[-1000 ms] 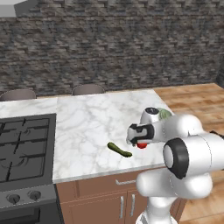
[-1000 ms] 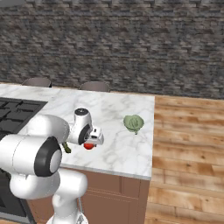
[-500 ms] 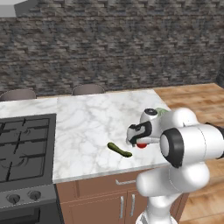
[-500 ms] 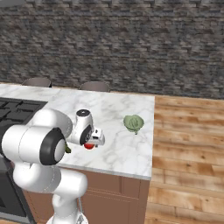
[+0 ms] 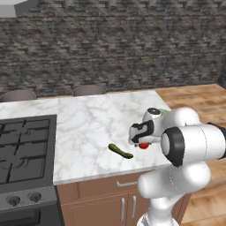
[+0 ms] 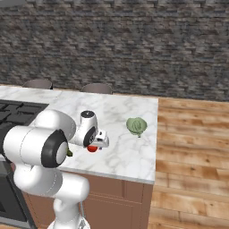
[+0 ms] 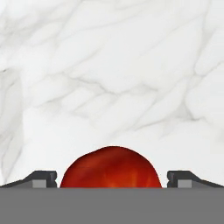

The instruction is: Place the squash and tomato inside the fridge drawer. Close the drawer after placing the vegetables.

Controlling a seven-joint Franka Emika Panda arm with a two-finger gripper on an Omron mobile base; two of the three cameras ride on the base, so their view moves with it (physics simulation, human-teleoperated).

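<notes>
Tomato (image 7: 111, 168) on counter (image 5: 92, 128) between gripper (image 7: 112, 179) fingertips; squash (image 5: 120, 151) on counter just left of tomato, near front edge; cabbage (image 6: 136, 126) to the right; stove (image 5: 24, 148) at counter's left end.

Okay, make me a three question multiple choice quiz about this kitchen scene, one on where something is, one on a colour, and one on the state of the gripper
1. Where does the squash lie?
A. on the marble counter
B. on the stove
C. on the wooden floor

2. What colour is the tomato?
A. yellow
B. red
C. purple

3. How does the gripper stand?
A. shut on the squash
B. shut and empty
C. open, one finger on each side of the tomato

Answers:
1 A, the left base view shows it on the marble near the front edge.
2 B, the hand view shows a glossy red ball.
3 C, the fingers sit apart with gaps beside the tomato.
</notes>
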